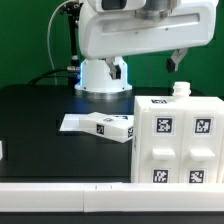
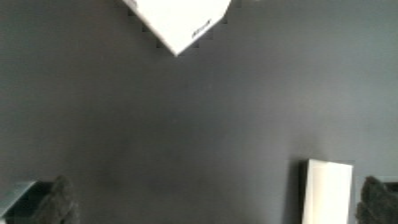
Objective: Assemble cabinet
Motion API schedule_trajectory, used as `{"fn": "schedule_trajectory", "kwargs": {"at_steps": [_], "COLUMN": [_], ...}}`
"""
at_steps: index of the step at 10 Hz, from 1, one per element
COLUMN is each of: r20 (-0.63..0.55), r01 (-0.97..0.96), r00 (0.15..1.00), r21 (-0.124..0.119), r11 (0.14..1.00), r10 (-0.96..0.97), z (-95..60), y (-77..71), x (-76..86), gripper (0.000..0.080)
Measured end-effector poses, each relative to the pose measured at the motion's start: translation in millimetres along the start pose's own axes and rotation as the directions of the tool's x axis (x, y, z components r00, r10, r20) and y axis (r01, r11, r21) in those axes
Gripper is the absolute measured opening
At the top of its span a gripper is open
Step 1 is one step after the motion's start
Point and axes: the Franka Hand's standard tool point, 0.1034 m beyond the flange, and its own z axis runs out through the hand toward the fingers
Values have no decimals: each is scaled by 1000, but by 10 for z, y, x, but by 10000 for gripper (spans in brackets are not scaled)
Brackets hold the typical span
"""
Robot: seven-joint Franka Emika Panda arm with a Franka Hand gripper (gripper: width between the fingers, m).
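The cabinet frame point(image 1: 175, 145) is a large white box with several black-and-white tags. It stands upright at the exterior view's right, with a small white knob point(image 1: 180, 90) on its top. A smaller white tagged part point(image 1: 100, 125) lies flat on the black table to its left. My gripper point(image 1: 178, 62) hangs in the air over the table behind the frame, apart from it. In the wrist view my gripper point(image 2: 210, 206) is open and empty, with dark fingertips point(image 2: 36, 205) far apart. A white strip point(image 2: 329, 190) lies below, near one finger. A white corner point(image 2: 178, 20) shows farther off.
The white robot base point(image 1: 100, 75) stands at the back of the black table point(image 1: 40, 110). A small white object point(image 1: 2, 150) shows at the exterior view's left edge. A white border point(image 1: 60, 195) runs along the table's front.
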Motion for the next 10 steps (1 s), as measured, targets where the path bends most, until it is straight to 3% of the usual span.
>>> {"fn": "schedule_trajectory", "kwargs": {"at_steps": [2, 7, 10], "r20": [-50, -61, -109], "r01": [55, 63, 178], "r00": [997, 996, 977], "r21": [-28, -34, -73], "r11": [998, 997, 981], "r10": [-56, -65, -186], "z": [315, 363, 724], "y": [39, 52, 100], "x": [-65, -58, -288], "gripper": [797, 797, 797]}}
